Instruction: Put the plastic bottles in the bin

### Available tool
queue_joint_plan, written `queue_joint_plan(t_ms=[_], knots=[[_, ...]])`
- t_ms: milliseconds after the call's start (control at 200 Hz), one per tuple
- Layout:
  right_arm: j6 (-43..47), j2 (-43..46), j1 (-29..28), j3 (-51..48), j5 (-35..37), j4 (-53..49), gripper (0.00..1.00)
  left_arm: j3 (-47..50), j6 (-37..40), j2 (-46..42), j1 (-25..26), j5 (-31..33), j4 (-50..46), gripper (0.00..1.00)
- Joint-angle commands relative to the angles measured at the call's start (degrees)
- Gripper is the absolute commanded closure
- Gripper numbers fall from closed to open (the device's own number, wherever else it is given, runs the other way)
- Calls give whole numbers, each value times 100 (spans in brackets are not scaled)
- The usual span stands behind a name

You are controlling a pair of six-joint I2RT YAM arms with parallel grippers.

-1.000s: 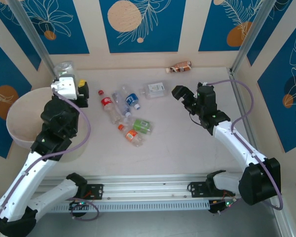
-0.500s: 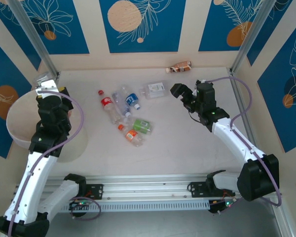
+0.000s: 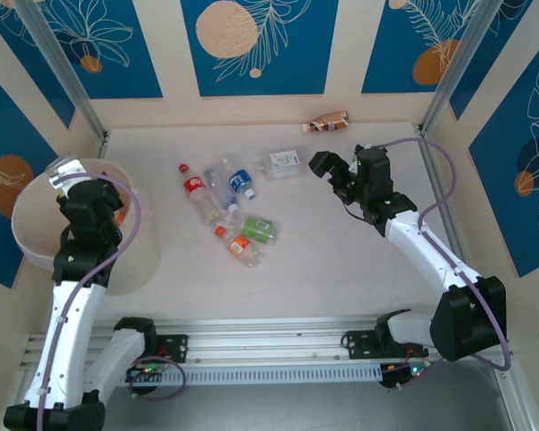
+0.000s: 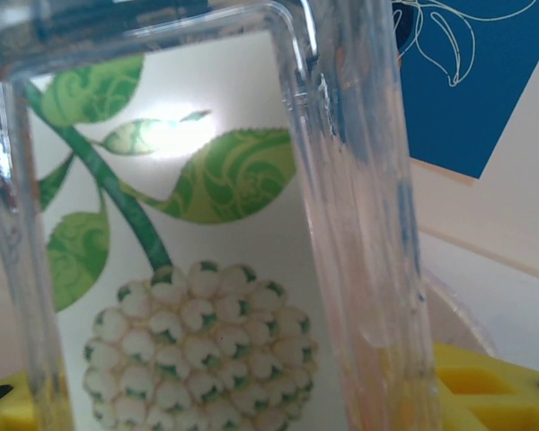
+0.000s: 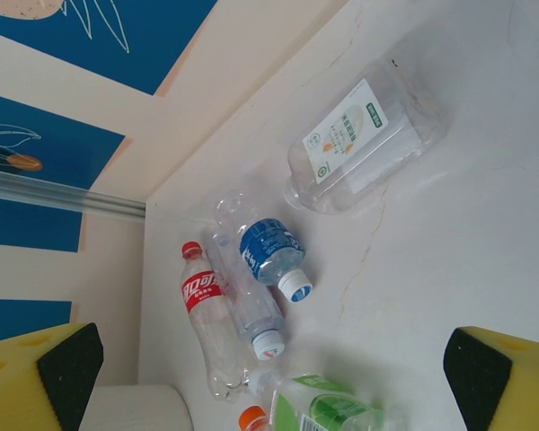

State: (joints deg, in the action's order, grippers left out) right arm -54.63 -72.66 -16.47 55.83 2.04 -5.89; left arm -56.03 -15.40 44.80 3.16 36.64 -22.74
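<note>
Worktop [image 3: 341, 260]: is carrying everything, taking up the middle of the overhead frame
Bin [image 3: 136, 265]: is standing at the left edge of the overhead frame, at mid height
Left tool [image 3: 72, 175]: is hanging over the bin's upper rim, its yellow pads [image 4: 485, 386] clamping the leaf-label bottle
Right tool [image 3: 331, 172]: is hovering right of centre in the upper half, jaws standing wide apart with nothing between them, near the square bottle
Leaf-label bottle [image 4: 189, 269]: clear, green leaves on a white label, is sitting in the left tool's grip
Square bottle [image 3: 281, 163]: clear, white label, is lying at upper centre
Red-label bottle [image 3: 198, 193] and blue-label bottle [image 3: 241, 182]: are lying left of centre, a clear white-capped bottle [image 5: 247, 310] lying between them
Green-label bottle [image 3: 259, 228] and orange-label bottle [image 3: 241, 247]: are lying together just below those
Brown bottle [image 3: 328, 122]: is lying against the far wall, well apart from the rest
</note>
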Motion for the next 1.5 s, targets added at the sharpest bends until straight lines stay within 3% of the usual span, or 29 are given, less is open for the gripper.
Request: queue_joint_plan(t_ms=[0,525,865,1075,1175,1310,1495], knots=[[23,-19,21,156,-142,-119,1,65,-467,-19,-189,-500,-106,57],[14,-115,15,208,-183,-158,1,-321,-924,47,-445,-1399,-666,17],[39,-180,15,235,-208,-185,1,-718,-893,107,-447,-2060,-874,0],[33,-196,20,235,-199,-214,0,-1433,-983,554,-353,-2642,-1298,0],[19,-197,17,213,-178,-219,0,-1812,-895,810,233,-2240,-1470,0],[-12,-205,29,198,-184,-194,0,-2271,-417,1359,1961,-688,-1434,0],[46,-189,58,210,-183,-246,0,-2760,-27,2610,3550,250,-1124,0]])
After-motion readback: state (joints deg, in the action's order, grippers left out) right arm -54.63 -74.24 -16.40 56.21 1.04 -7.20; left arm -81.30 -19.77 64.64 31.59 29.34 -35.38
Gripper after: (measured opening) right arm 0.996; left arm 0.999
